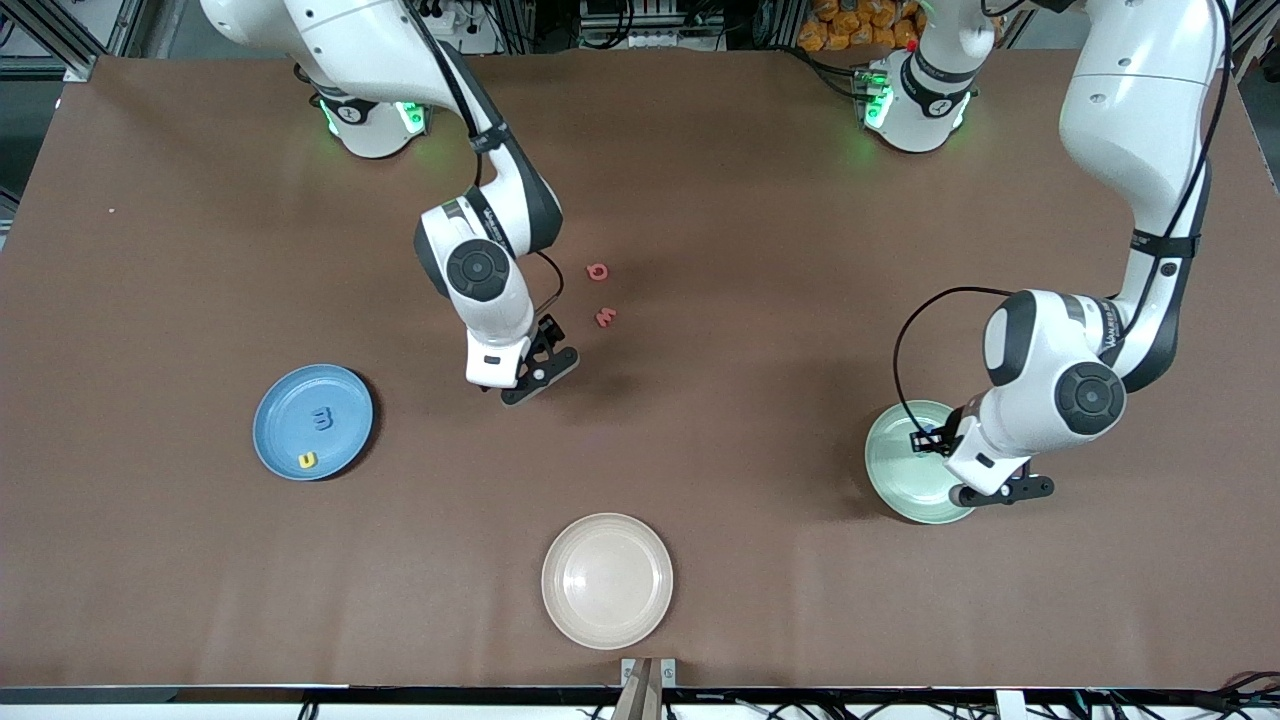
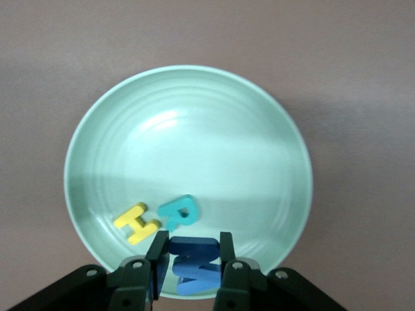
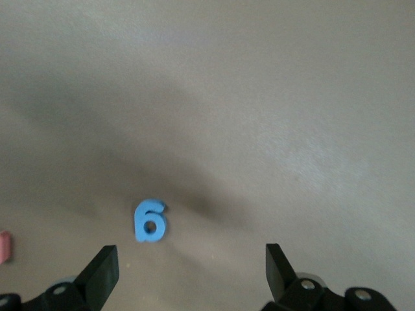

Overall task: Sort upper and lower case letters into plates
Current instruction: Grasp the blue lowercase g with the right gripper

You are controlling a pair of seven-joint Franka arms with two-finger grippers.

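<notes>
Three plates (image 1: pixel 312 420) and eight foam letters (image 1: pixel 598 271) show, with two arms (image 1: pixel 480 270).

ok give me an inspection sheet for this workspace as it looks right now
surface: brown table, flat.
job's things: light blue plate holds a blue letter and a yellow letter; mint green plate holds a yellow H and a teal R; two red-pink letters and a light blue letter lie on the table.
clutter: cream-beige plate, nothing in it.
grippers: left hand opening around a dark blue letter over the mint green plate; right hand open over the light blue letter.
cables: black cable loops on the left arm.
surroundings: metal frame and orange packs beyond the table.
</notes>
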